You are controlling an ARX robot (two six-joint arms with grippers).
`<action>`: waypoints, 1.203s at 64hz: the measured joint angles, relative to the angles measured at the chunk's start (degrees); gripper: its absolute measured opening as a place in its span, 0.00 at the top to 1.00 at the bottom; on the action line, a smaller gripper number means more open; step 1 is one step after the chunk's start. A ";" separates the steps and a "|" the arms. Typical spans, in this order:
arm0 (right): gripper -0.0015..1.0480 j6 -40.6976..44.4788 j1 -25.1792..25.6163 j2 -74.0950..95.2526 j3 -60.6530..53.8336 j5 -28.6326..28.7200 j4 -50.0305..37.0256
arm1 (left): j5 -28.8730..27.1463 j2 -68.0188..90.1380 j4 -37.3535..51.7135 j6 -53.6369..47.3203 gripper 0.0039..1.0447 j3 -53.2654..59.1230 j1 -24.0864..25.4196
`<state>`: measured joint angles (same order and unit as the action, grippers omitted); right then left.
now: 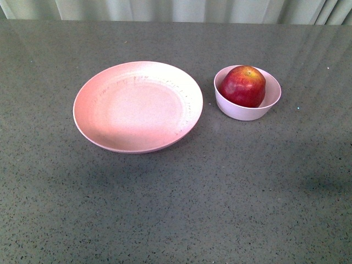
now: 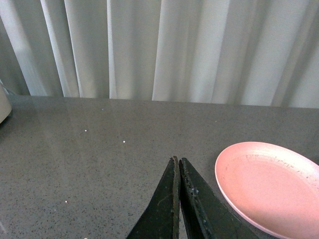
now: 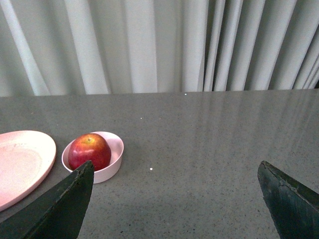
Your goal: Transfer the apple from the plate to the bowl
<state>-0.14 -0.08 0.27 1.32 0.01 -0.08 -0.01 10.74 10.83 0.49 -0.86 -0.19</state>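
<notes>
The dark red apple [image 1: 243,86] sits inside the small pale pink bowl [image 1: 247,111], right of the wide pink plate [image 1: 137,106], which holds nothing. Neither arm shows in the front view. In the right wrist view the apple [image 3: 89,151] in the bowl [image 3: 115,158] lies beyond one fingertip of my right gripper [image 3: 177,172], which is wide open, empty and apart from the bowl; the plate's edge [image 3: 22,162] shows beside it. My left gripper [image 2: 177,162] is shut on nothing, with the plate [image 2: 269,186] off to its side.
The grey speckled table [image 1: 176,209] runs to a pale pleated curtain [image 1: 176,10] at the back. A white object's edge [image 2: 4,104] shows at the border of the left wrist view.
</notes>
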 joint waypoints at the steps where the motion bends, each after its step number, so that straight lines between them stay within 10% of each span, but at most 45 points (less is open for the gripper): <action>1: 0.09 0.00 0.00 0.00 0.00 0.00 0.00 | 0.00 -0.26 -0.26 0.00 0.99 0.00 0.00; 28: 0.09 0.00 0.00 0.00 0.00 0.00 0.00 | 0.02 -9.86 -10.84 0.00 0.97 0.00 0.02; 60: 0.09 0.00 0.00 0.00 0.00 0.00 0.00 | 0.00 -9.88 -10.84 -0.02 0.09 0.00 0.02; 77: 0.09 0.00 0.00 0.00 0.00 0.00 0.00 | 0.00 -9.88 -10.84 -0.11 0.08 0.00 0.02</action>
<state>-0.14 -0.08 0.27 1.32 0.01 -0.08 -0.01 0.86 -0.01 0.38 -0.86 -0.16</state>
